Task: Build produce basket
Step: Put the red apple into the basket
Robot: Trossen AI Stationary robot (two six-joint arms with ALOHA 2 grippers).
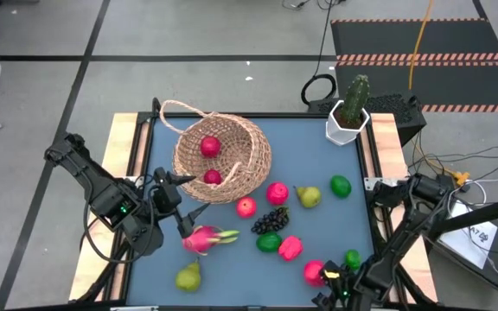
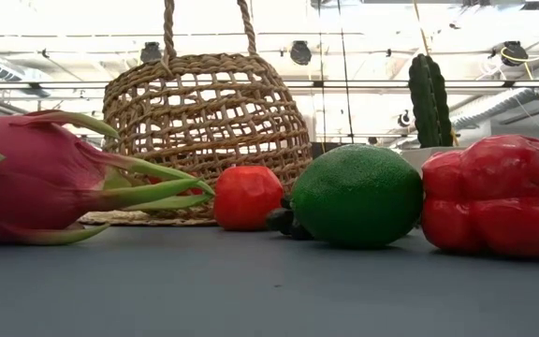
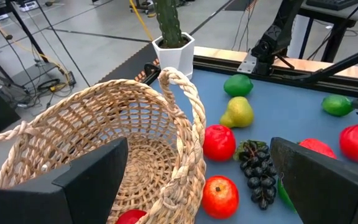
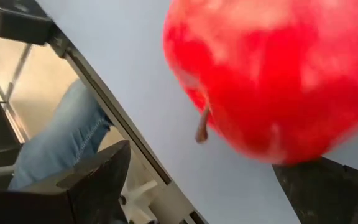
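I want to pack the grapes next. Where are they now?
In the high view, the grapes lie on the table near its middle, just right of the basket's mouth, between a red fruit and a lime.

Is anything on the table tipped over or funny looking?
No. The basket stands upright, mouth facing up, with two red fruits inside. A cactus pot stands upright at the far corner, though it isn't produce.

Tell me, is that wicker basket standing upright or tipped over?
Standing upright. The basket stands on its base, mouth facing up, with two red fruits resting inside.
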